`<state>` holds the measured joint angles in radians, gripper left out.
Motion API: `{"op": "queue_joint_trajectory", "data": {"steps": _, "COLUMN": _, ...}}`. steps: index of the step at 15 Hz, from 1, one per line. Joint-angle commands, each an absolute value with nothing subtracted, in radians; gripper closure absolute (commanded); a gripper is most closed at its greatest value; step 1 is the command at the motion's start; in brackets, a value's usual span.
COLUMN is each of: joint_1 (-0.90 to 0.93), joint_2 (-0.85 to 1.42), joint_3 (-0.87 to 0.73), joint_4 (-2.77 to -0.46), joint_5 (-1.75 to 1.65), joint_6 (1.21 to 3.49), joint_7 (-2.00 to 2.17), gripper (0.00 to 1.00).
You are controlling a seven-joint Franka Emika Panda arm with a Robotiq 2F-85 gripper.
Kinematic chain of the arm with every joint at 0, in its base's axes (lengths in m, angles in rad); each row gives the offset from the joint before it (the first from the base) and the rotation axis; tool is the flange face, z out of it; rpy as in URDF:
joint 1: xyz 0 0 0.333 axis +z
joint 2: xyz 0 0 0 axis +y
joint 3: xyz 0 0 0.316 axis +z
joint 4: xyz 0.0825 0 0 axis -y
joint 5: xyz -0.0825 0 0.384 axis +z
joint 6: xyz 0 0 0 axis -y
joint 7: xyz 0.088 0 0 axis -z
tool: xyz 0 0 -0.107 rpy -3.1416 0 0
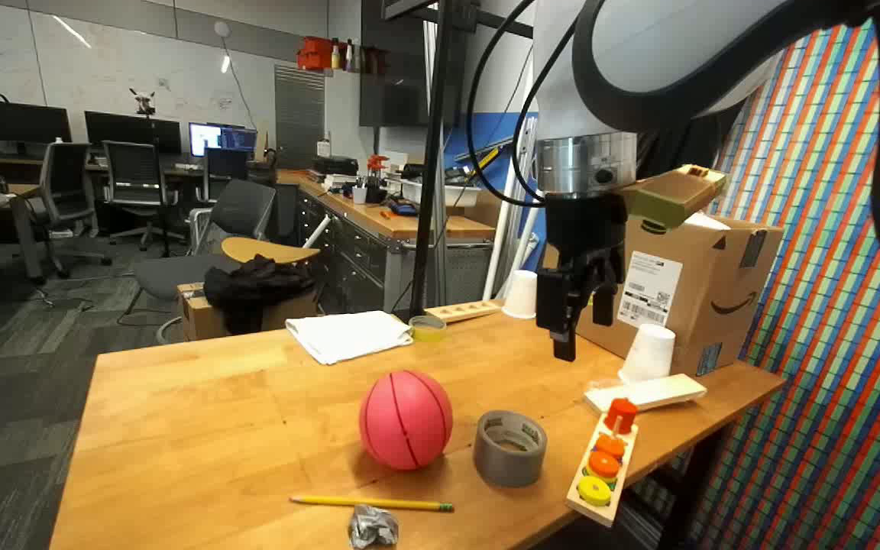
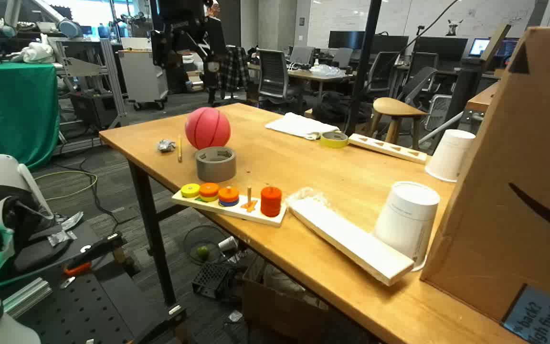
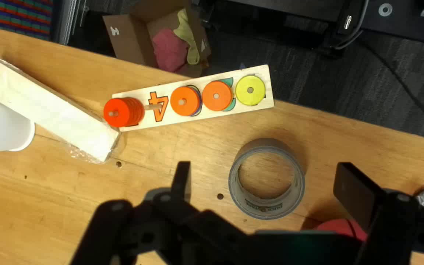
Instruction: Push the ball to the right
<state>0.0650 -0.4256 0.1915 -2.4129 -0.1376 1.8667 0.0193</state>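
The claw (image 3: 265, 186) is set wide, nothing gripped; a hollow grey tape roll (image 3: 267, 144) is framed between its jaws. At the wrist view's lower right the ball (image 3: 339, 227) is partly hidden by one jaw; a shift that way, then down, is likely needed. In an exterior view, at lower centre, the ball (image 1: 406, 420) is shown pink, round, dark-seamed, on a wooden table (image 1: 218, 428).
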Motion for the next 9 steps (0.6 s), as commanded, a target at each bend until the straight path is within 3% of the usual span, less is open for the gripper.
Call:
{"op": "queue_joint_trajectory", "data": {"steps": 1, "joint_1": 0.087, "joint_2": -0.423, "joint_3": 0.172, "joint_4": -2.407, "joint_5": -0.145, "joint_6": 1.865, "joint_7": 0.027, "gripper": 0.00}}
{"op": "queue_joint_trajectory", "data": {"steps": 9, "joint_1": 0.087, "joint_2": -0.425, "joint_3": 0.172, "joint_4": -2.397, "joint_5": -0.145, "joint_6": 1.865, "joint_7": 0.027, "gripper": 0.00}}
